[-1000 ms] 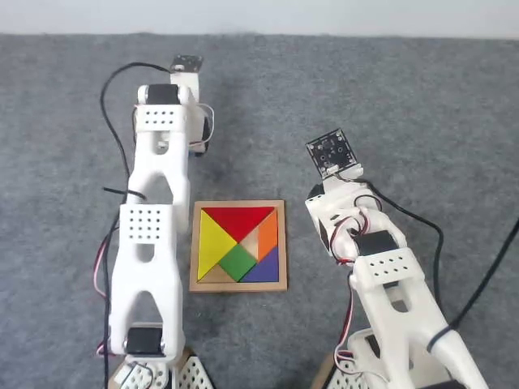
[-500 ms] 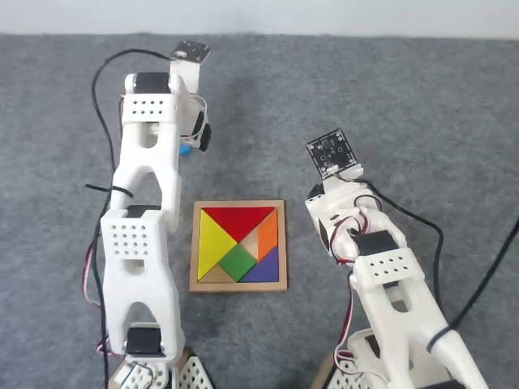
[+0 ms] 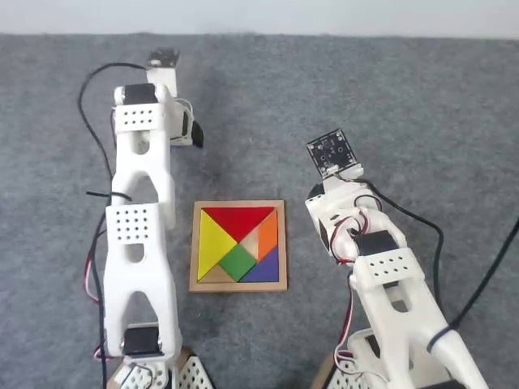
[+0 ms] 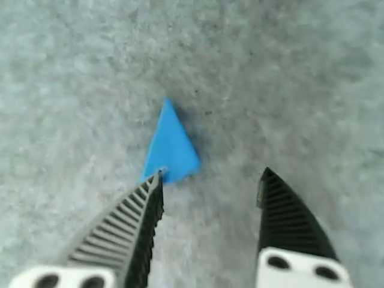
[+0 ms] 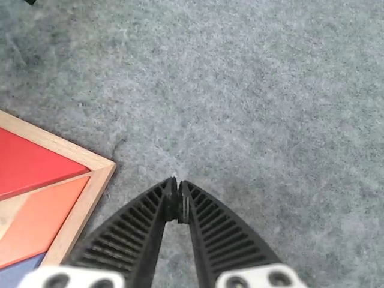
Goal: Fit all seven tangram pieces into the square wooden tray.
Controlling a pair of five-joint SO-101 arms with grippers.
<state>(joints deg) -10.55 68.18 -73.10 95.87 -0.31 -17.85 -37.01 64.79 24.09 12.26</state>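
Tray (image 3: pixel 238 205) first: it lies on the grey worktop (image 3: pixel 405 97) between the two arms. It holds a red triangle (image 3: pixel 238 219), a yellow triangle (image 3: pixel 212 243), a green square (image 3: pixel 238 261), an orange piece (image 3: pixel 268 235) and a violet triangle (image 3: pixel 265 272). Two small pale triangular patches sit among them; whether those are bare wood or pieces I cannot tell. Just beside the tray's corner the right tool (image 5: pixel 178 183) hangs over bare worktop, clenched on nothing. Farther out, well apart from the tray, the left tool (image 4: pixel 212 174) is spread wide above a blue triangle (image 4: pixel 171 150) lying flat on the worktop. One fingertip is at the triangle's short edge and the other is off to the side. The risk, as I judge it, is the grasp. The piece sits off-centre between the jaws, so closing from here may shove it along or ride over its thin edge instead of pinching it. A skewed hold would make seating it in a snug gap awkward.
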